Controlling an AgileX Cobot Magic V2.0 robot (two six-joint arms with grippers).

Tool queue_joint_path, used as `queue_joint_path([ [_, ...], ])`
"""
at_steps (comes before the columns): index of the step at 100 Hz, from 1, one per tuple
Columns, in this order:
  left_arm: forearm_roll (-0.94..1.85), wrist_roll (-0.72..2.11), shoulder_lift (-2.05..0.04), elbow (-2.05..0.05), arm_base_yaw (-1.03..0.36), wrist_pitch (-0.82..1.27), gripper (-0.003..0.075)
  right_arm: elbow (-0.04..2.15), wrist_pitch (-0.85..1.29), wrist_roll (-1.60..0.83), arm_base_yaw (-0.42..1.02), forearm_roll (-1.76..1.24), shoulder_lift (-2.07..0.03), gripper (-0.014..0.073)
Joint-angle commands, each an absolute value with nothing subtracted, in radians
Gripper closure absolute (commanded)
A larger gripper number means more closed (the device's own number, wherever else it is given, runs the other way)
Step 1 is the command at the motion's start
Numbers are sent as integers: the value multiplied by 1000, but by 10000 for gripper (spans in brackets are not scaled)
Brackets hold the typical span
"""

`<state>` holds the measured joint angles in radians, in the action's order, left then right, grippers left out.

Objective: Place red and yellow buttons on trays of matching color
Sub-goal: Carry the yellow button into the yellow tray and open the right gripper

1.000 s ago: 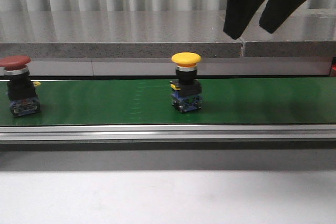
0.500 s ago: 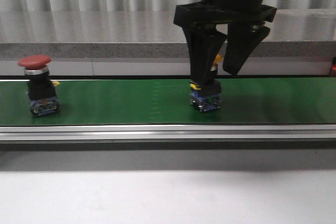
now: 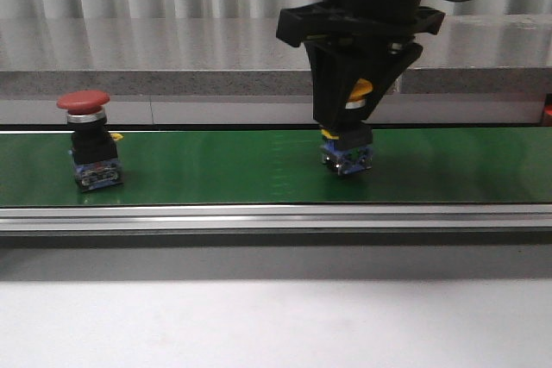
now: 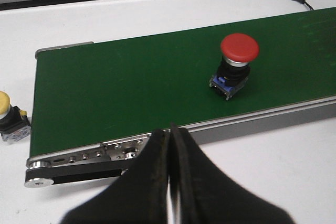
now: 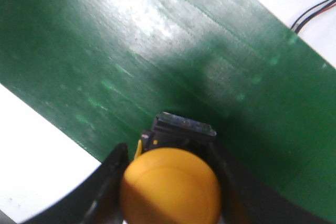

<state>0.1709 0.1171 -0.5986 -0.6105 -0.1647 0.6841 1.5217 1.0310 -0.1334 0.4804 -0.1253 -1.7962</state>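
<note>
My right end effector [image 3: 349, 114] grips one yellow button [image 3: 348, 131] just lifted off the green belt [image 3: 216, 170]; my left end effector [image 4: 170, 145] is closed, empty. One red button [image 3: 89, 140] stands left; another yellow button [image 4: 9, 116] sits on the tabletop [image 4: 294, 171].

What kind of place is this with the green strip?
Probably a factory-style sorting bench or lab. A green conveyor belt with a metal rail carries a red push button, and the right claw is closed around a yellow one.
</note>
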Motion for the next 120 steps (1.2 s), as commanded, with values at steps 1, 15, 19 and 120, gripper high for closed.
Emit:
queue_joint_path([
  [1,186,118,-599,-637,-171,613,740,1553,1001,-108,451,-121,-1696,443],
  [15,186,118,-599,-637,-171,613,740,1553,1033,-76,353,-106,-1640,443],
  [19,186,118,-599,-637,-171,613,740,1553,1042,-76,312,-106,-1626,443],
  [120,186,118,-599,-637,-171,613,740,1487,1044,68,-609,-70,-1615,443],
])
